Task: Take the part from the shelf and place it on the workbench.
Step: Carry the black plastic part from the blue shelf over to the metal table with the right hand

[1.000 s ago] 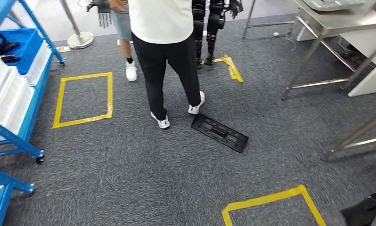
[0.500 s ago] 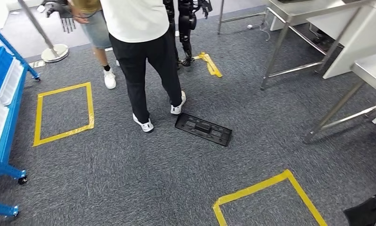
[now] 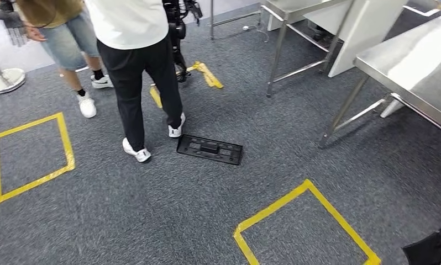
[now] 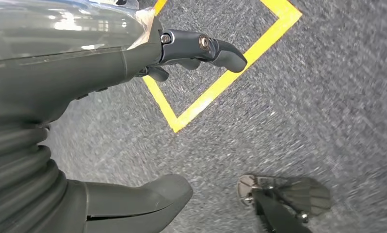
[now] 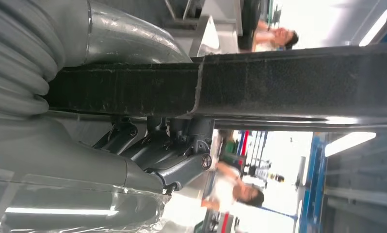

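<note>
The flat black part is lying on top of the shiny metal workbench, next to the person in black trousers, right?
Not quite. In the head view the flat black part lies on the grey carpet, not on the shiny metal workbench, which stands off to one side. The rest holds: it is next to the person in black trousers, close by their white shoes.
</note>
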### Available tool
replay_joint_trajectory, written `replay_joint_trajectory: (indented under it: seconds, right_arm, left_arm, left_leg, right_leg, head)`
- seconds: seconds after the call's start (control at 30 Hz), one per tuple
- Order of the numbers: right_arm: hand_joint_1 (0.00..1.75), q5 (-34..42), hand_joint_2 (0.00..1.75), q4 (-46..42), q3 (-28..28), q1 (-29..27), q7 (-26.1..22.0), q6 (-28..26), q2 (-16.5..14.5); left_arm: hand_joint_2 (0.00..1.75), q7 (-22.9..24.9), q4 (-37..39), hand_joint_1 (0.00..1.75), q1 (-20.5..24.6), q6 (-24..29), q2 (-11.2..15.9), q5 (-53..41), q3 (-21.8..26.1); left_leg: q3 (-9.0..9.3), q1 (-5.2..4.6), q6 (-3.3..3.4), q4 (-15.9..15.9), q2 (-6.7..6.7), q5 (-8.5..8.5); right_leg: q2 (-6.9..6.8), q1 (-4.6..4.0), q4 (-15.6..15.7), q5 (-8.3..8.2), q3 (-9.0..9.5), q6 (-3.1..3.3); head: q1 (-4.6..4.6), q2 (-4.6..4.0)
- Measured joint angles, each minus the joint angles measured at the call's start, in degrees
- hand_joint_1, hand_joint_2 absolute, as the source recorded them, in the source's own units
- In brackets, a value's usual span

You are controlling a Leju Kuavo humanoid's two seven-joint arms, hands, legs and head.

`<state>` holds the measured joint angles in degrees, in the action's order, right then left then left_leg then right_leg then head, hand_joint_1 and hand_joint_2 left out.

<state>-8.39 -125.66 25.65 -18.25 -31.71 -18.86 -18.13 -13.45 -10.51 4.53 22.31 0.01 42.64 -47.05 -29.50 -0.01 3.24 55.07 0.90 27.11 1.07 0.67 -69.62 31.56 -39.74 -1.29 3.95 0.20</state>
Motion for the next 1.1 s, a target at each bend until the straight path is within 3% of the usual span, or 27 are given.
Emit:
replay_joint_trajectory:
  seconds: [0.03,0.07,0.1,0.17,0.2,0.27,0.33,0.37,0.43,0.47,0.53,0.57,0.6,0.63,0.7,0.77,0.8,0.83,0.9,0.97,1.0,1.07,1.1]
  right_arm:
    - [1.75,0.0,1.75,0.0,0.0,-0.1,0.1,0.0,0.0]
    - [1.75,0.0,1.75,0.0,0.1,-0.2,0.1,0.0,0.0]
    - [1.75,0.0,1.75,0.0,0.1,-0.3,0.2,0.0,0.0]
    - [1.75,0.0,1.75,0.0,0.3,-0.5,0.3,-0.1,0.0]
    - [1.75,-0.1,1.75,0.0,0.3,-0.5,0.4,-0.1,0.0]
    - [1.75,-0.3,1.75,-0.1,0.4,-0.7,0.6,-0.1,0.0]
    - [1.75,-0.5,1.75,-0.2,0.6,-0.9,0.8,0.1,0.0]
    - [1.75,-0.6,1.75,-0.3,0.7,-0.9,0.8,0.2,0.0]
    - [1.75,-0.7,1.75,-0.4,0.8,-0.9,0.9,0.4,0.0]
    - [1.75,-0.7,1.75,-0.5,0.8,-0.8,0.9,0.4,-0.1]
    - [1.75,-0.8,1.75,-0.5,0.7,-0.8,0.9,0.5,-0.1]
    - [1.75,-0.8,1.75,-0.5,0.7,-0.8,0.9,0.5,-0.2]
    - [1.75,-0.8,1.75,-0.5,0.7,-0.8,1.0,0.5,-0.2]
    - [1.75,-0.8,1.75,-0.5,0.7,-0.8,1.0,0.5,-0.2]
    - [1.75,-0.8,1.75,-0.5,0.7,-0.8,1.0,0.5,-0.2]
    - [1.75,-0.8,1.75,-0.5,0.7,-0.7,1.0,0.5,-0.2]
    - [1.75,-0.7,1.75,-0.5,0.7,-0.7,1.0,0.4,-0.2]
    - [1.75,-0.7,1.75,-0.5,0.7,-0.7,1.0,0.4,-0.3]
    - [1.75,-0.7,1.75,-0.5,0.7,-0.8,1.0,0.3,-0.3]
    - [1.75,-0.7,1.75,-0.5,0.8,-0.6,1.0,0.3,-0.2]
    - [1.75,-0.7,1.75,-0.5,0.8,-0.5,1.0,0.2,-0.2]
    - [1.75,-0.6,1.75,-0.4,0.8,-0.5,1.0,0.0,-0.2]
    - [1.75,-0.6,1.75,-0.4,0.8,-0.6,1.0,-0.1,-0.2]
  left_arm:
    - [1.75,0.1,0.0,0.00,-0.1,0.1,0.0,-0.1,-0.1]
    - [1.75,0.3,0.0,0.00,-0.1,0.2,-0.1,-0.1,-0.3]
    - [1.75,0.4,0.0,0.00,-0.1,0.2,-0.2,-0.2,-0.4]
    - [1.75,0.5,0.0,0.00,-0.2,0.0,-0.2,-0.1,-0.5]
    - [1.75,0.5,0.0,0.00,-0.2,0.0,-0.2,-0.1,-0.6]
    - [1.75,0.5,0.0,0.00,-0.2,0.1,-0.2,-0.2,-0.6]
    - [1.75,0.5,0.0,0.00,0.0,0.3,-0.2,-0.2,-0.7]
    - [1.75,0.6,0.0,0.00,0.1,0.3,-0.3,-0.3,-0.8]
    - [1.75,0.6,0.0,0.00,0.2,0.2,-0.4,-0.3,-0.8]
    - [1.75,0.6,0.0,0.00,0.2,0.2,-0.4,-0.3,-0.8]
    - [1.75,0.6,0.0,0.00,0.0,0.1,-0.5,-0.2,-0.8]
    - [1.75,0.6,0.0,0.00,0.0,0.1,-0.5,-0.1,-0.8]
    - [1.75,0.6,0.0,0.00,-0.1,0.1,-0.5,-0.1,-0.9]
    - [1.75,0.6,0.0,0.00,-0.1,0.1,-0.5,-0.1,-0.9]
    - [1.75,0.6,0.0,0.00,-0.2,0.1,-0.4,-0.1,-0.9]
    - [1.75,0.6,0.1,0.00,-0.2,0.1,-0.3,0.0,-0.9]
    - [1.75,0.6,0.1,0.00,-0.2,0.1,-0.3,0.0,-0.9]
    - [1.75,0.6,0.1,0.00,-0.2,0.1,-0.3,0.0,-0.9]
    - [1.75,0.5,0.0,0.00,-0.2,0.0,-0.3,0.0,-0.9]
    - [1.75,0.5,0.0,0.00,-0.4,0.0,-0.3,0.0,-1.0]
    - [1.75,0.4,0.0,0.00,-0.5,0.0,-0.2,0.0,-1.0]
    - [1.75,0.4,0.0,0.00,-0.6,0.0,-0.3,0.0,-1.1]
    - [1.75,0.4,0.0,0.00,-0.5,0.0,-0.3,0.0,-1.1]
  left_leg:
    - [-0.09,0.04,-0.04,0.0,0.92,0.02]
    - [-0.14,0.10,-0.14,0.0,1.79,0.07]
    - [-0.12,0.22,-0.30,0.1,2.57,0.15]
    - [0.05,0.40,-0.95,0.4,3.97,0.53]
    - [0.16,0.36,-1.46,0.7,4.57,0.89]
    - [0.48,0.12,-2.35,1.2,5.58,1.41]
    - [0.90,0.26,-2.89,1.3,6.47,1.63]
    - [0.92,0.49,-3.16,1.6,6.00,2.09]
    - [-0.58,0.91,-3.64,5.3,2.96,4.96]
    - [-2.29,1.01,-3.75,9.1,1.04,7.11]
    - [-6.25,1.03,-3.68,16.9,-0.70,10.27]
    - [-7.36,1.01,-3.50,18.7,-0.90,10.25]
    - [-7.38,0.98,-3.20,18.1,-1.06,8.98]
    - [-6.32,0.93,-2.79,15.3,-1.43,6.80]
    - [-2.88,0.81,-1.79,7.3,-4.15,2.56]
    - [-0.97,0.57,-1.25,2.9,-6.30,1.20]
    - [-0.82,0.39,-1.17,2.5,-6.26,1.31]
    - [-0.74,0.28,-1.11,2.2,-5.45,1.12]
    - [-0.53,0.33,-0.82,1.3,-3.88,0.46]
    - [-0.44,0.45,-0.57,0.6,-2.13,-0.01]
    - [-0.54,0.40,-0.48,0.6,-1.20,-0.04]
    - [-0.70,0.36,-0.49,0.6,0.71,-0.03]
    - [-0.73,0.36,-0.53,0.6,1.57,-0.01]
  right_leg:
    - [-0.26,0.24,-3.0,1.13,-1.25,-0.35]
    - [-0.45,0.49,-3.9,1.36,-1.46,-0.96]
    - [-0.76,0.77,-2.5,0.71,-0.40,-1.75]
    - [-2.74,1.29,5.5,-1.85,4.41,-3.31]
    - [-3.84,1.38,9.1,-2.91,6.59,-3.56]
    - [-4.83,1.29,12.1,-3.74,8.43,-2.76]
    - [-3.48,1.20,11.9,-3.90,8.22,-1.52]
    - [-2.88,1.28,11.9,-3.98,8.15,-1.10]
    - [-1.69,1.46,12.0,-4.21,8.20,-0.27]
    - [-1.14,1.41,12.0,-4.31,8.09,-0.03]
    - [0.19,1.10,12.0,-4.47,7.90,0.29]
    - [0.94,0.91,12.0,-4.52,7.87,0.37]
    - [1.73,0.77,11.9,-4.55,7.90,0.41]
    - [2.53,0.67,12.0,-4.55,7.97,0.40]
    - [3.97,0.49,11.9,-4.60,8.03,0.30]
    - [5.18,0.53,11.8,-4.78,7.72,-0.03]
    - [5.82,0.61,11.9,-4.97,7.47,-0.35]
    - [6.37,0.78,12.0,-5.17,7.12,-0.70]
    - [4.57,0.74,10.9,-4.74,6.01,-0.99]
    - [1.02,0.56,5.9,-2.17,3.37,-0.59]
    - [0.09,0.53,2.0,-0.45,1.54,-0.44]
    - [-0.39,0.60,-3.7,1.53,-0.91,-0.79]
    - [-0.56,0.65,-3.6,1.29,-0.55,-1.29]
  head:
    - [-0.03,-0.01]
    - [-0.05,-0.01]
    - [-0.08,-0.01]
    - [-0.16,0.00]
    - [-0.25,0.00]
    - [-0.21,0.00]
    - [-0.02,0.00]
    - [0.03,0.00]
    - [0.21,-0.01]
    - [0.28,-0.01]
    - [0.35,-0.01]
    - [0.34,-0.01]
    - [0.34,-0.01]
    - [0.34,0.00]
    - [0.30,0.00]
    - [0.28,0.00]
    - [0.29,-0.01]
    - [0.32,-0.01]
    - [0.22,-0.01]
    - [-0.01,-0.01]
    - [-0.11,-0.01]
    - [-0.22,-0.01]
    - [-0.27,-0.01]
